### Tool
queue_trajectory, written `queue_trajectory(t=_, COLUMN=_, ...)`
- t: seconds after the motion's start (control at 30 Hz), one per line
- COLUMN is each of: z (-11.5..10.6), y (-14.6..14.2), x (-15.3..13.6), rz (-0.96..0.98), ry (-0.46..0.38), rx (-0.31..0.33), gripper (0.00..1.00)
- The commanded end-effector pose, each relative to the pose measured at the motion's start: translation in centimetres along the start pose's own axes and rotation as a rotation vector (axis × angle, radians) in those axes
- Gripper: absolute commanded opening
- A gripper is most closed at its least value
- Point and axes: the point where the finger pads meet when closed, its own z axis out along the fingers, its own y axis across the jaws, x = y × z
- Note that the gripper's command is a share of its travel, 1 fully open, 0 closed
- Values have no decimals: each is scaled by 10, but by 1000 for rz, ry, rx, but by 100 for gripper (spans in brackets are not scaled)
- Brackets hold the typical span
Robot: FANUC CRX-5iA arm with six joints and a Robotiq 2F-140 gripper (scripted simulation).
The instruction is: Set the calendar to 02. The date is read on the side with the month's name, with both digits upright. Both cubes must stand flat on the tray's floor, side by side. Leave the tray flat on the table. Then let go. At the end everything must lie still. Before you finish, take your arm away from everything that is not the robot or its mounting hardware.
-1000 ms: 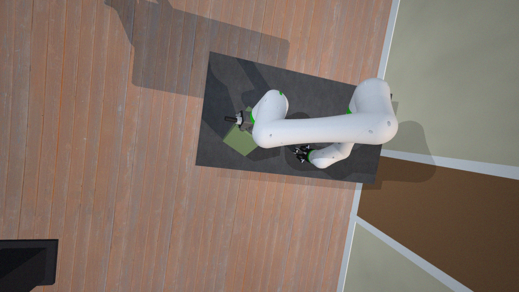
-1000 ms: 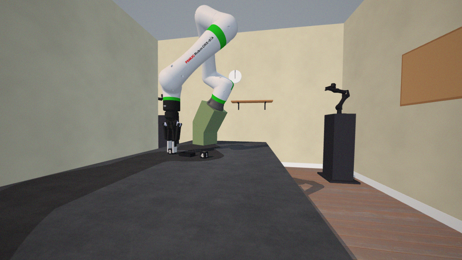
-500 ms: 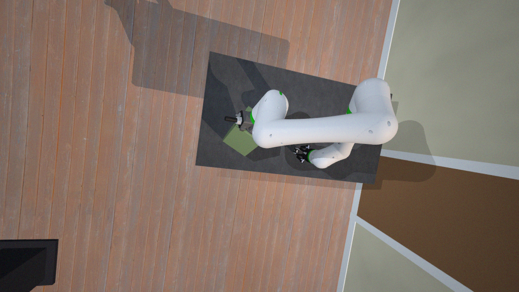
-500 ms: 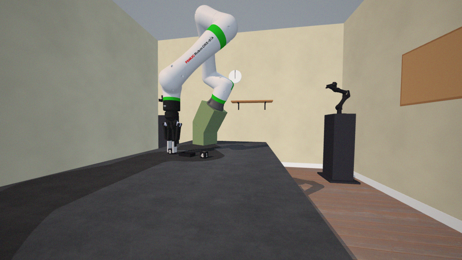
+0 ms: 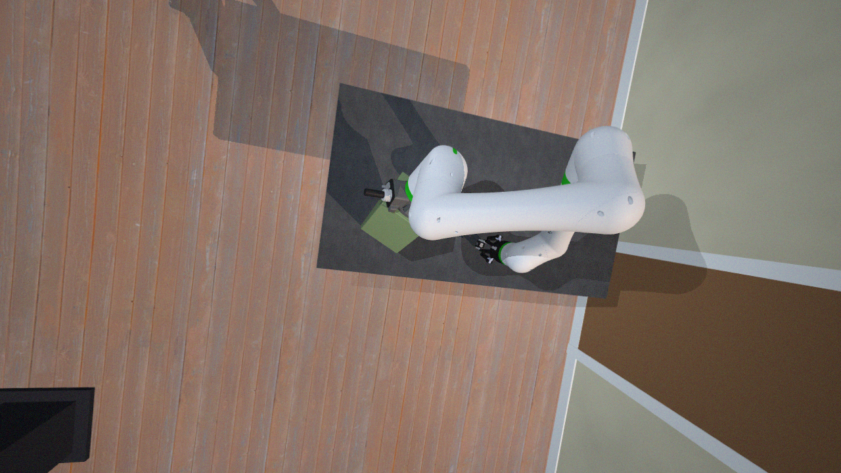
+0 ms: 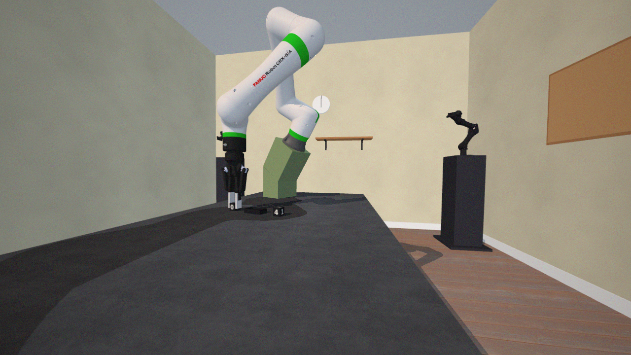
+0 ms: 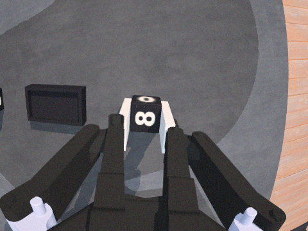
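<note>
Pincer (image 5: 480,244) (image 6: 234,205) (image 7: 145,111) nearly closed, its pale fingers gripping a black cube (image 5: 480,244) (image 6: 231,206) (image 7: 145,118); beside it sits the tray (image 6: 255,210) (image 7: 82,106) on the worktop (image 5: 529,158) (image 6: 247,282) (image 7: 199,48), apparently flat, the other cube (image 6: 278,211) (image 7: 0,99) outside.
</note>
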Motion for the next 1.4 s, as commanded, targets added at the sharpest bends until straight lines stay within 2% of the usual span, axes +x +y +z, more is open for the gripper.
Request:
queue_trajectory(t=0.0, z=0, y=0, x=0, rz=0, ry=0, rx=0, gripper=17)
queue_trajectory(t=1.33, z=0, y=0, x=0, rz=0, ry=0, rx=0, gripper=17)
queue_trajectory(t=1.37, z=0, y=0, x=0, rz=0, ry=0, rx=0, gripper=20)
